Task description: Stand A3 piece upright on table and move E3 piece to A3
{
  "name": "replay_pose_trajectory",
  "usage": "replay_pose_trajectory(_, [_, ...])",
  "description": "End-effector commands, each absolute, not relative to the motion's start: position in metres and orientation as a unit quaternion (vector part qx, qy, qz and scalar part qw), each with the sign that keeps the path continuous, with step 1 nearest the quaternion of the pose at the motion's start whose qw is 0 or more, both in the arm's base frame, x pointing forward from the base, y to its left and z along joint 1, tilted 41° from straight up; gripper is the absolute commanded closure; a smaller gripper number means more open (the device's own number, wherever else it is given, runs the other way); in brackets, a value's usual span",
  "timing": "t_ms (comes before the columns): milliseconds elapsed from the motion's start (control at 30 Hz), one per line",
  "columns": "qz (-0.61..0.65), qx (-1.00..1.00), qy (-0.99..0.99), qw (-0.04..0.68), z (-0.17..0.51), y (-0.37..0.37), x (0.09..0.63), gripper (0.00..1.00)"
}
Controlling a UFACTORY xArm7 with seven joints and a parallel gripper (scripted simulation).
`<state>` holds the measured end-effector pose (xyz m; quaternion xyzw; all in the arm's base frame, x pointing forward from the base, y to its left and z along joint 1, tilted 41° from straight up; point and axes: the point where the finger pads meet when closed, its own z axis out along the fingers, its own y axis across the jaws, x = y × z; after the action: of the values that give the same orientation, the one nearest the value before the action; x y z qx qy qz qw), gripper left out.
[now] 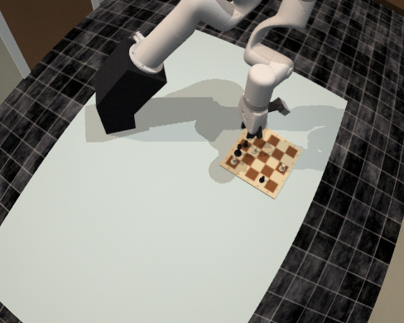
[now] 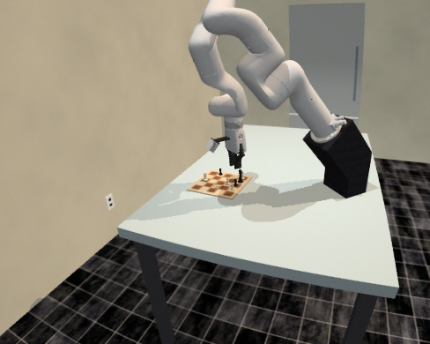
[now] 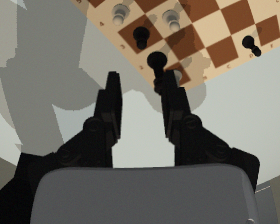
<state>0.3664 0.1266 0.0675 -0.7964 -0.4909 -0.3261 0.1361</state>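
Note:
A small wooden chessboard point(image 1: 291, 151) point(image 2: 200, 188) lies on the white table point(image 1: 152, 227) point(image 2: 294, 242) with several small black and white pieces on it. I cannot read the square labels. My gripper point(image 1: 253, 135) point(image 2: 237, 165) point(image 3: 141, 85) hangs low over the board's corner nearest the robot base. Its fingers are partly closed, with bare table showing between them and nothing held. In the wrist view a black piece point(image 3: 156, 60) point(image 1: 245, 144) stands just past the right fingertip, and a white piece point(image 3: 179, 76) is partly hidden behind that finger. Another black piece point(image 3: 143, 35) point(image 1: 238, 150) stands close by.
More pieces stand on the board: white ones point(image 1: 255, 149) point(image 1: 234, 161) point(image 1: 281, 168) and a black one point(image 1: 261, 179) point(image 3: 251, 43). The black robot base point(image 1: 123, 90) point(image 2: 344, 158) sits on the table to the right of the board in the exterior view. The board lies close to the table's edge.

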Motion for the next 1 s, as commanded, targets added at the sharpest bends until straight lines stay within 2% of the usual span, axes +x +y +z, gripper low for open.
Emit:
replay_pose_trajectory(0, [-0.326,-0.797,-0.490,0.135,0.0677,0.1258,0.3670,0.66])
replay_pose_trajectory(967, [-0.326,-0.797,-0.490,0.135,0.0643,0.1284,0.3689,0.66])
